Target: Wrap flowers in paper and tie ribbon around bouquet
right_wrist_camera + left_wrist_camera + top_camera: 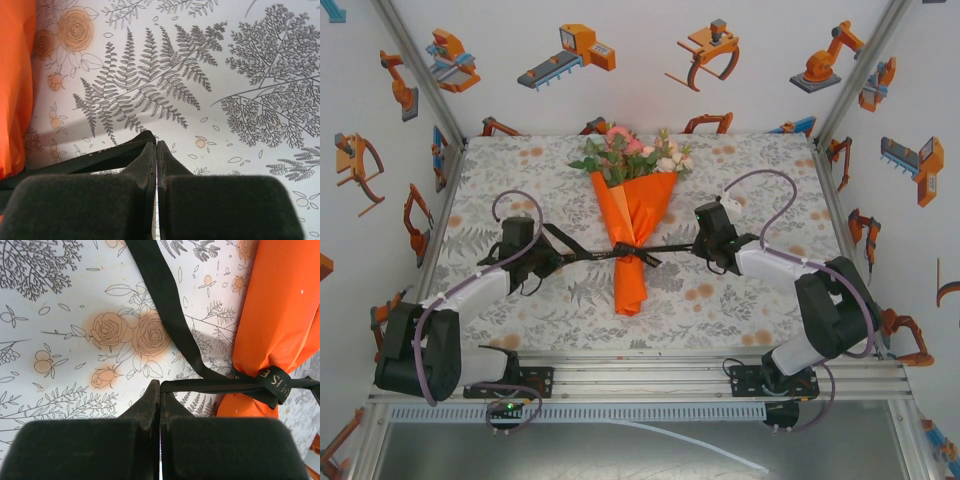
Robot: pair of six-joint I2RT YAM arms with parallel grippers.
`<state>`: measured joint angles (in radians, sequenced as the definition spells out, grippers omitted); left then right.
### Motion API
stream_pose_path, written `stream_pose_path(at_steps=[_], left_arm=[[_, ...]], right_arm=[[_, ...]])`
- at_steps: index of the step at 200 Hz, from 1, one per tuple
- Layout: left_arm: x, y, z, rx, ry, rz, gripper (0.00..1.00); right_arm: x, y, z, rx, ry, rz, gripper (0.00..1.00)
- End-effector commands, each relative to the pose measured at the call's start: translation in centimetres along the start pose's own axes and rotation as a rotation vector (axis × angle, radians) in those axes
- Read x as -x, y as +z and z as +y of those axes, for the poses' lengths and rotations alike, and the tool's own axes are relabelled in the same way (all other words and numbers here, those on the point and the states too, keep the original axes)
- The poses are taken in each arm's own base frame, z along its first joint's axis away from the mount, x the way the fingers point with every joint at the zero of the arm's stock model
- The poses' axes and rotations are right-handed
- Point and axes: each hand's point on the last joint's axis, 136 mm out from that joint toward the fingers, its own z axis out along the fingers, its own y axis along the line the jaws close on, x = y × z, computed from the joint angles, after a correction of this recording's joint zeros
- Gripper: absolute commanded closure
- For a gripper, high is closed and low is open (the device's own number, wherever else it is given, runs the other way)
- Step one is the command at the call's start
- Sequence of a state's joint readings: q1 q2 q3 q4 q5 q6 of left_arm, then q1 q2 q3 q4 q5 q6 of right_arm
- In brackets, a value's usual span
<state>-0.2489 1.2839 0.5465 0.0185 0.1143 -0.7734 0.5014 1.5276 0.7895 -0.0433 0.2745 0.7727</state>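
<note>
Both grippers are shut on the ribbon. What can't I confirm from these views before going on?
- Stems of the flowers: top view, hidden inside the paper.
- Knot in the ribbon: left wrist view, far side hidden behind the paper; too small in the top view.
- How much ribbon the left gripper and right gripper hold: wrist views, hidden inside their shut jaws.

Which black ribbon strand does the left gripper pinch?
The taut, narrow black ribbon strand between the knot and the left gripper; the other strand lies loose on the printed tablecloth.
</note>
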Motion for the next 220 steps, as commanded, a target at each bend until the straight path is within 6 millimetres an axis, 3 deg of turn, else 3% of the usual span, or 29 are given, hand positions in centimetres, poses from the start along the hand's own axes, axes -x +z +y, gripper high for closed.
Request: stream_pose_path(at_steps=[1,23,37,45,54,62,75,86,103,115,125,136,157,165,180,197,220], left_arm=[[1.4,-1.1,6.8,0.276,-0.04,-0.097,1.0],[1.5,-1.2,7.2,0.28,-0.051,-0.096,1.0],[1.5,-1.0,5.8,0.209,-0.021,-0.085,1.0],[1.6,-0.8,4.4,0.138,0.003,-0.081,1.0],[1.6,-0.8,2.5,0.044,0.035,-0.084,1.0],[1.8,-1.3,1.1,-0.019,0.058,-0.099,0.91],[2.4,-2.6,-1.4,-0.11,0.117,-0.146,0.75],[2.8,-4.1,-3.0,-0.148,0.173,-0.193,0.62],[3.7,-6.9,-5.2,-0.187,0.269,-0.282,0.41],[4.6,-8.9,-6.3,-0.199,0.327,-0.36,0.34],[5.8,-10.5,-6.4,-0.178,0.355,-0.441,0.29],[7.4,-12.0,-5.1,-0.089,0.368,-0.552,0.21],[10.1,-13.9,-0.2,0.203,0.378,-0.75,0.01],[10.6,-14.1,1.3,0.289,0.405,-0.794,0.03],[10.9,-12.7,2.7,0.338,0.503,-0.808,0.03],[11.5,-10.8,5.3,0.402,0.474,-0.768,0.03],[12.7,-7.8,7.5,0.389,0.454,-0.721,0.03]], right_arm=[[2.0,-1.8,-10.7,-0.448,0.017,-0.103,1.0],[2.1,-2.4,-11.9,-0.482,0.053,-0.117,1.0],[2.3,-2.3,-11.2,-0.44,0.048,-0.116,1.0],[2.3,-1.9,-9.8,-0.357,0.034,-0.109,1.0],[2.4,-1.5,-6.7,-0.187,0.004,-0.096,1.0],[2.4,-1.8,-4.0,-0.058,-0.019,-0.089,1.0],[2.8,-3.3,-0.6,0.097,-0.066,-0.091,0.77],[3.5,-4.9,0.9,0.174,-0.081,-0.111,0.6],[5.4,-7.8,1.7,0.239,-0.089,-0.188,0.51],[6.8,-9.3,1.6,0.242,-0.101,-0.249,0.41],[8.0,-10.1,1.0,0.215,-0.117,-0.299,0.37],[9.5,-10.5,-0.7,0.119,-0.145,-0.357,0.37],[12.1,-10.6,-7.7,-0.207,-0.134,-0.466,0.32],[12.4,-10.4,-10.1,-0.3,-0.125,-0.484,0.25],[12.1,-9.4,-14.2,-0.424,-0.119,-0.481,0.01],[11.1,-6.9,-16.7,-0.44,-0.134,-0.432,0.01],[10.3,-3.8,-17.3,-0.38,-0.17,-0.446,0.01]])
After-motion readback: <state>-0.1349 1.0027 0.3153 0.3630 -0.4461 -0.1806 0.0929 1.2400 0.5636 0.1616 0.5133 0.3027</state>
